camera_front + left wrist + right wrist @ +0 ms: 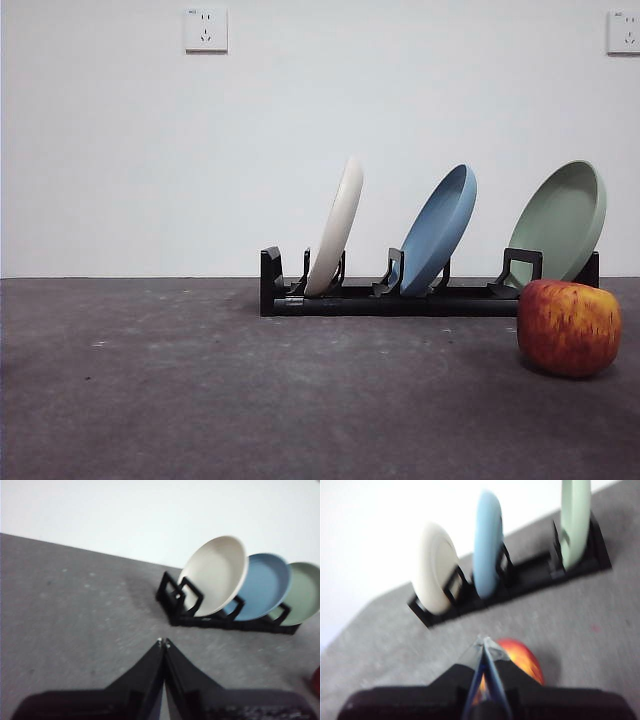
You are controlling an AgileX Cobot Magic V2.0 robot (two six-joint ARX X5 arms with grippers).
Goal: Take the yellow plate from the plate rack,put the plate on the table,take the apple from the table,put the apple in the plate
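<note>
The pale cream round plate [337, 228] stands on edge in the end slot of the low black pronged plate rack [400, 298], untouched.

From the front you see it leaning beside a blue plate [440, 229] and a sage-green plate [560, 221], with the red, yellow-streaked apple [568, 327] resting on the dark grey mottled table [200, 400] just before the rack's green-plate end; no arm shows there. Only your wrist views show the tools: the left gripper [163, 642] is clenched on nothing, above bare table well short of the rack, and the right gripper [484, 641] is likewise pinched together, empty, pointing at the apple from a short way back.
</note>
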